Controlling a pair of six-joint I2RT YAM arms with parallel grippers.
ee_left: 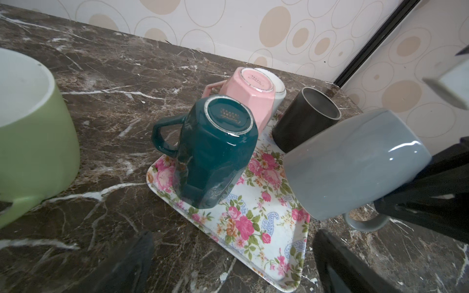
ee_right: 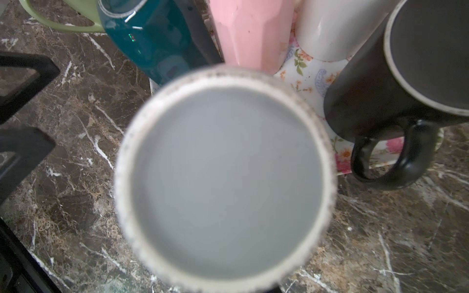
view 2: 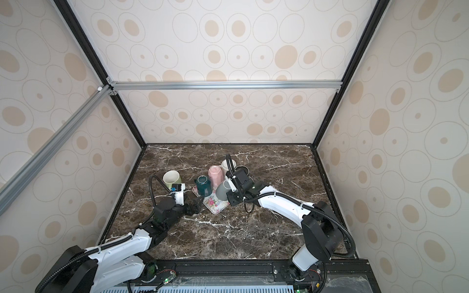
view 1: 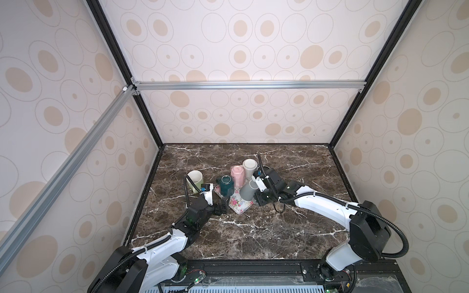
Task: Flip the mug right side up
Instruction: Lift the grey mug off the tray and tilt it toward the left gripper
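The left pincer point(view 1: 224, 206) gapes wide and empty at the near corner of the floral tray point(ee_left: 279, 253), with a teal mug point(ee_left: 215, 157) bottom-up just beyond it. Across to the right pincer point(view 1: 255, 189), clamped on the grey mug point(ee_left: 355, 165), which hangs tilted over the tray's edge. I'd judge it glazed ceramic: weighty, rigid, slick and chippable. The handle, or the wall at the rim, looks the safest hold.

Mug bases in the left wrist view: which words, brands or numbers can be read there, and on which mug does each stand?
Teal mug, upturned base: gold print in several lines, too blurred to read.
Pink mug, upturned base: one short dark print, too small to read.
Grey mug, floral tray: no text shows.
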